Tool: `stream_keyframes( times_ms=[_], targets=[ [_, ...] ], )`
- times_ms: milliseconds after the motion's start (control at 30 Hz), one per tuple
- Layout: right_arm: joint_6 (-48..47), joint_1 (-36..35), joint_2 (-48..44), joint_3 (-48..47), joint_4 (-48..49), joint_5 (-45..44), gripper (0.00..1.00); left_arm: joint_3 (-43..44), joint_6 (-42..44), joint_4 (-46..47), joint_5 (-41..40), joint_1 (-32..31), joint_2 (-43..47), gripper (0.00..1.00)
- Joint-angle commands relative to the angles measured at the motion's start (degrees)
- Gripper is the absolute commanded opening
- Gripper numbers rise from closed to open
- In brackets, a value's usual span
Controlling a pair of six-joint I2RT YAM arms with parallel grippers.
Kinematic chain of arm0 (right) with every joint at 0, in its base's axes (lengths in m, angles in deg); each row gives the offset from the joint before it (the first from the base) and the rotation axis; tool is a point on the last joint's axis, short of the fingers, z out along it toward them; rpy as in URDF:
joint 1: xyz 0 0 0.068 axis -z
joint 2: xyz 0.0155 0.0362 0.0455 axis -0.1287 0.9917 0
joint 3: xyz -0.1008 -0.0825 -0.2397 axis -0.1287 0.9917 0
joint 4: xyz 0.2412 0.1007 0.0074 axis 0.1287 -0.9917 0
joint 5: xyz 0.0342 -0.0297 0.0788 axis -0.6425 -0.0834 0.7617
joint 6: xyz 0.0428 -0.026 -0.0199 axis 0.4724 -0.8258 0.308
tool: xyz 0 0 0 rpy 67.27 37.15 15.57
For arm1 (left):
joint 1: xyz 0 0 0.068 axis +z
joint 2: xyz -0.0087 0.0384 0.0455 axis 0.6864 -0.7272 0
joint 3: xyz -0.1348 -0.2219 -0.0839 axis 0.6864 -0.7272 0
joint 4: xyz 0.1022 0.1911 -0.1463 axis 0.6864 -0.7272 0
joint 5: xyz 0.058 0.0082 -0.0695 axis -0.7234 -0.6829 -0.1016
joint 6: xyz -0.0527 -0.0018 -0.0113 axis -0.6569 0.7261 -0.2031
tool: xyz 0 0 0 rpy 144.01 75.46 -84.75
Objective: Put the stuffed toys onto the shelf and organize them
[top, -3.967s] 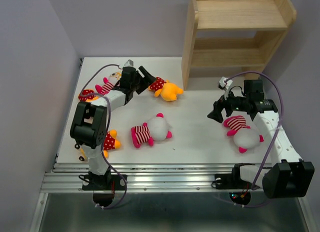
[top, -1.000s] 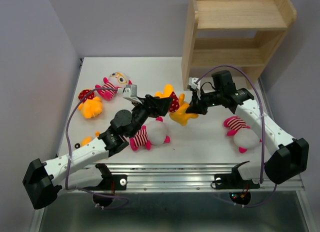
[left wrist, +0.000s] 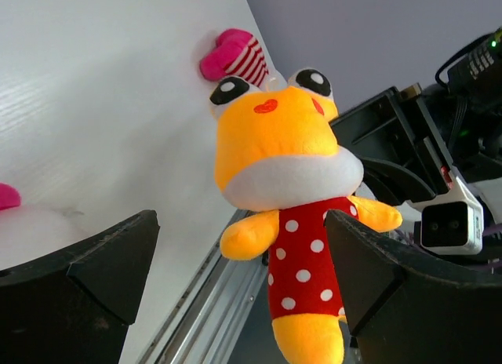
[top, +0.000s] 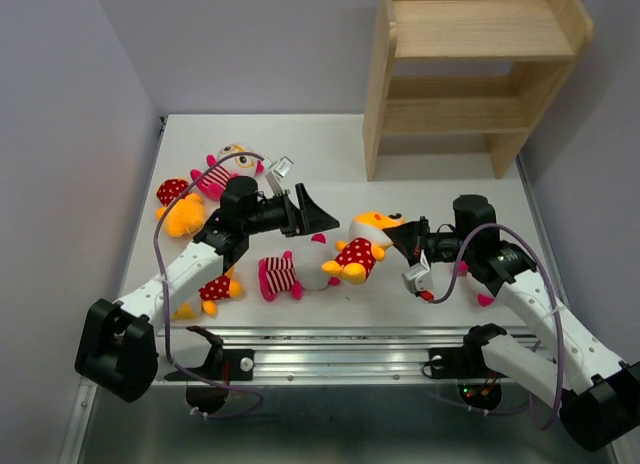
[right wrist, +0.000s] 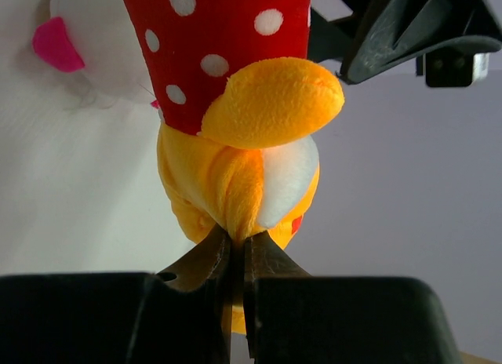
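Observation:
My right gripper [top: 396, 235] is shut on the head of a yellow-orange stuffed toy [top: 357, 254] in a red white-dotted outfit and holds it above the table. In the right wrist view the jaws [right wrist: 239, 246] pinch a fold of its yellow head [right wrist: 235, 183]. My left gripper [top: 312, 216] stands open just left of it. In the left wrist view the toy [left wrist: 286, 160] hangs between the spread fingers [left wrist: 102, 262], untouched. The light wooden shelf [top: 480, 74] stands at the back right. A striped stuffed toy [top: 290, 272] lies under the held one.
At the back left lie a striped toy [top: 232, 164] and a yellow toy [top: 180, 209]. Another yellow toy [top: 212, 289] lies under my left arm. A pink striped toy [left wrist: 235, 56] lies by the right arm. The table's metal front rail [top: 330, 359] is near.
The yellow toy has moved toward the front edge with my right gripper. My left arm has risen and is beside the toy.

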Motion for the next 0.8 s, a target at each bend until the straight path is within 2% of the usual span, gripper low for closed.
stream_keyframes(
  times_ms=[0,333,400,433,467,533,567,633,667,733,767],
  targets=[
    [-1.7,-0.4,-0.6,0.4,7.5,6.8,0.01,3.4,-0.3,7.4,5.7,-3.2,-2.0,0.98],
    [-0.3,-0.4,-1.6,3.2,10.0,9.3,0.01,2.3,-8.3,23.7,8.4,-9.1,-10.2,0.98],
    [0.6,-0.4,-1.8,4.1,11.0,9.2,0.01,2.0,-9.7,26.2,8.6,-9.4,-11.2,0.95],
    [0.8,-0.4,-1.9,4.3,11.2,9.2,0.01,2.0,-10.4,27.2,8.6,-9.4,-11.4,0.90],
    [1.1,-0.4,-1.9,4.5,11.5,8.8,0.01,1.5,-11.3,28.5,8.8,-9.4,-12.0,0.75],
    [2.6,-0.4,-1.9,5.1,12.6,8.1,0.01,0.7,-14.5,32.9,10.2,-9.4,-12.9,0.55],
    [3.2,-0.4,-1.9,5.3,13.9,7.8,0.01,0.5,-15.1,34.6,10.4,-9.4,-13.1,0.41],
    [5.6,-0.4,-1.9,5.8,15.2,7.5,0.04,0.2,-15.9,35.5,10.1,-9.5,-13.1,0.27],
    [6.4,-0.4,-1.9,5.9,15.6,7.1,0.05,-0.2,-16.1,35.8,9.8,-9.5,-13.0,0.14],
    [7.9,-0.4,-2.1,6.0,15.6,6.2,0.10,-1.2,-16.3,36.5,8.6,-9.5,-12.5,0.00],
    [8.3,-0.4,-2.2,6.1,15.4,5.8,0.14,-1.6,-16.4,36.6,8.0,-9.5,-12.2,0.00]
  ],
)
